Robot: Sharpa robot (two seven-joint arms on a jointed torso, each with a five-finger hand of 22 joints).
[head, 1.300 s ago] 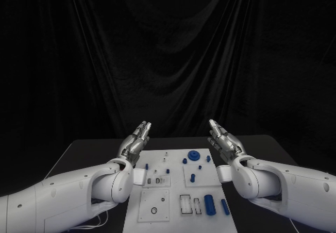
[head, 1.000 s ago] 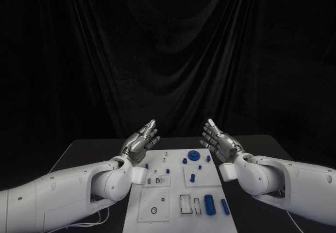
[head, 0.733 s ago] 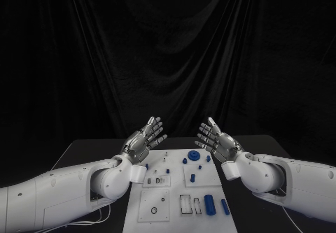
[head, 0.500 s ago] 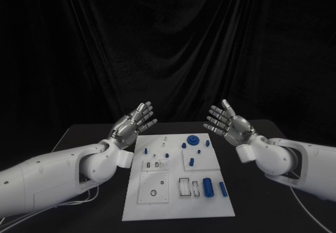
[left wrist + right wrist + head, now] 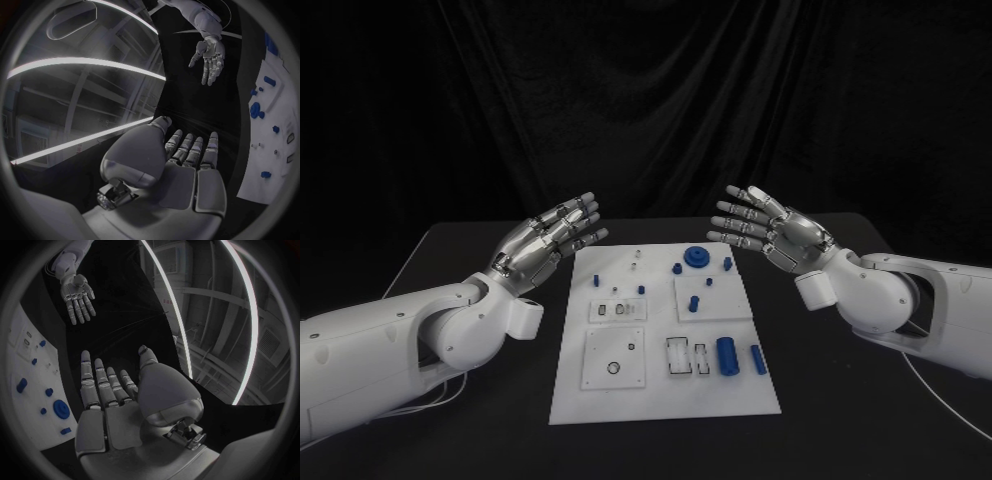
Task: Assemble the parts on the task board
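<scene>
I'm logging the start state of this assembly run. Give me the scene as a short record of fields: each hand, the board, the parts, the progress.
left hand: raised above the table's left side, fingers spread, holds nothing
right hand: raised above the table's right side, fingers spread, holds nothing
task board: white plate lying flat in the middle of the black table, between the hands
parts: small blue pieces on the board, among them a round gear-like piece at the far end and a blue cylinder nearer the robot
progress: neither hand touches the board or a part
</scene>
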